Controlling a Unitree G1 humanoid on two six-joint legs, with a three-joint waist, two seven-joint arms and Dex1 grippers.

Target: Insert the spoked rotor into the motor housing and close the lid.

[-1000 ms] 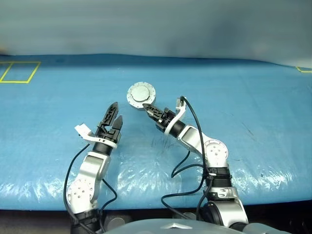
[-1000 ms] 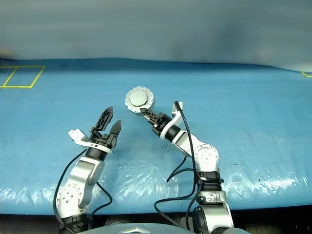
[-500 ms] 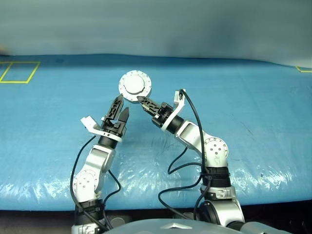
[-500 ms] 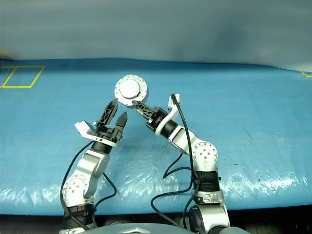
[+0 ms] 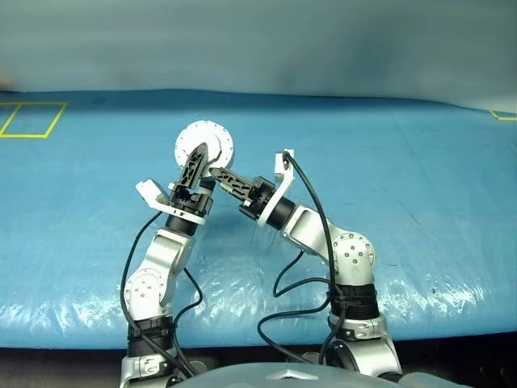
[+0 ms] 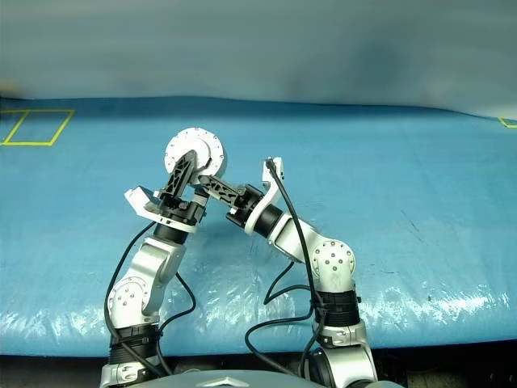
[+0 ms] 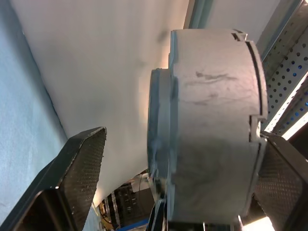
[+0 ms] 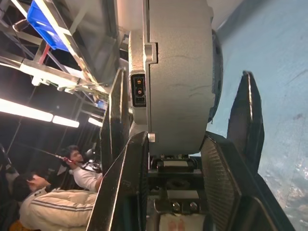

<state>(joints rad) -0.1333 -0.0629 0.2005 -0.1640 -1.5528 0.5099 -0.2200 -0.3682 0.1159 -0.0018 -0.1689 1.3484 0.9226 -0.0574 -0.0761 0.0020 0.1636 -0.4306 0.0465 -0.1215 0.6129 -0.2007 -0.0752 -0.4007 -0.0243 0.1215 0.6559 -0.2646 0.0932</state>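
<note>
While the right gripper kept its jaws clamped on the edge of the closed motor housing, it had lifted the puck clear of the blue table and carried it toward ten o'clock from where it had hung a second earlier. The lid lay shut against the housing, its plain light face with the raised centre circle turned toward the head camera. Over the same second the left gripper had risen from about eight o'clock of the puck and come up around it. The left wrist view showed its jaws standing wide on either flank of the grey body, one pad just beside the rim, the other apart from the underside, so nothing was pinched there yet. No spoked rotor could be seen, and whether it already sat inside could not be told. Judging by this, a hand-over or two-handed hold was being set up, perhaps to open the lid.
</note>
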